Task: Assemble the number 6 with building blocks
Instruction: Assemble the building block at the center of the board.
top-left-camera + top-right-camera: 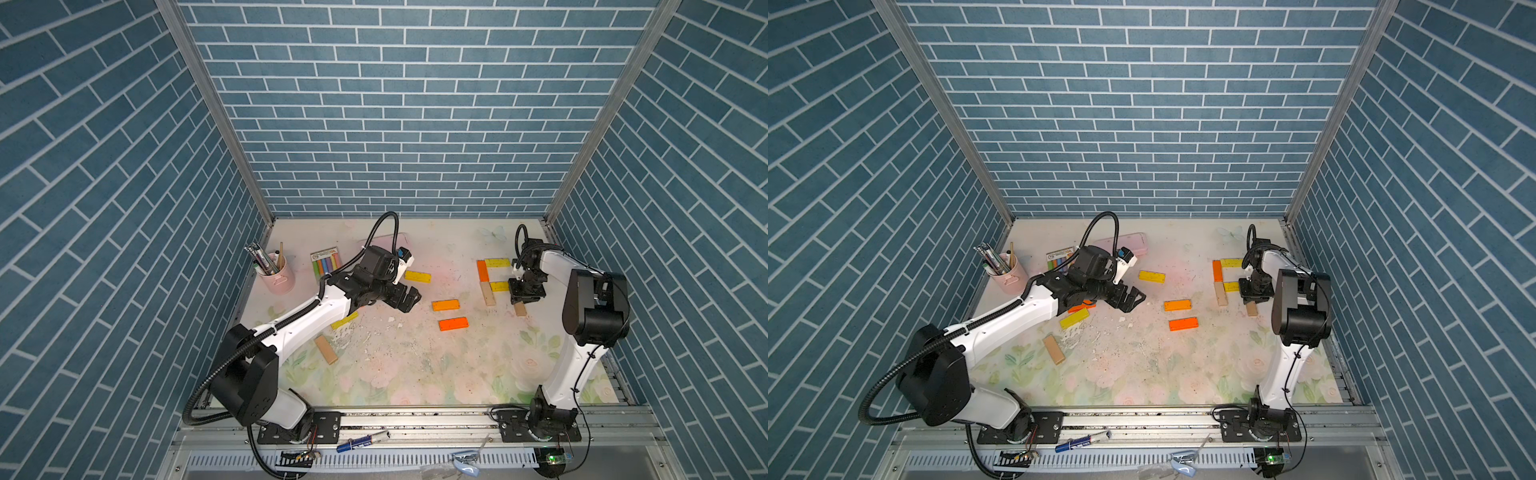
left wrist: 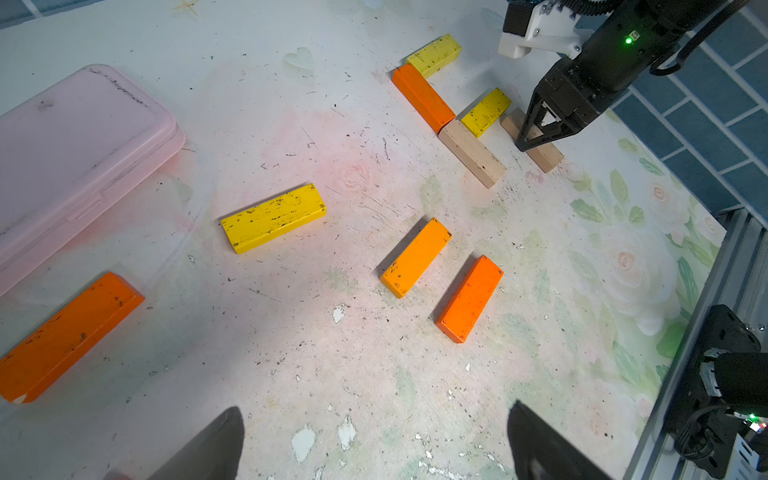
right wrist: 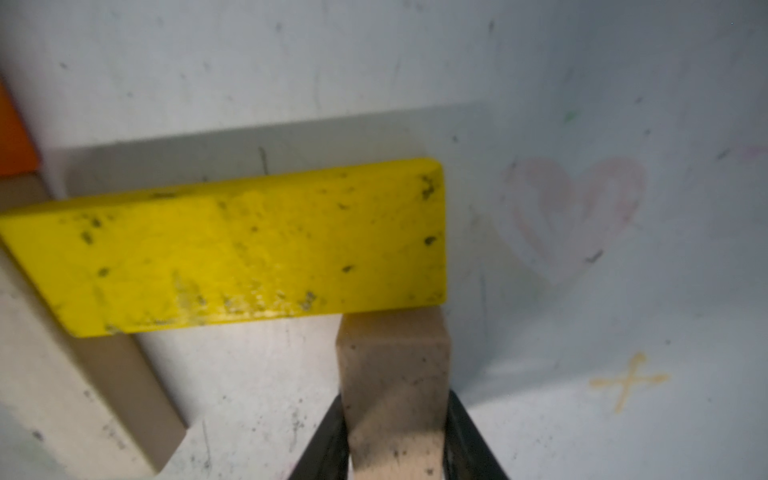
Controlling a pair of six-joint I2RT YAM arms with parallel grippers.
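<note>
We find the right gripper (image 3: 395,397) clenched on a plain tan wooden bar (image 3: 395,353) butted against the yellow painted middle bar (image 3: 232,249), left gripper (image 2: 374,419) gaping idle; we judge release, then closing the loop's base, comes next.

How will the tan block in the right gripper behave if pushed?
Probably stiff: the tan block, clamped by the right gripper, looks like solid wood. Lying flat with square edges, it should slide, not roll or tip. Pushed endwise, it would likely shove the yellow block that its end appears to touch.
</note>
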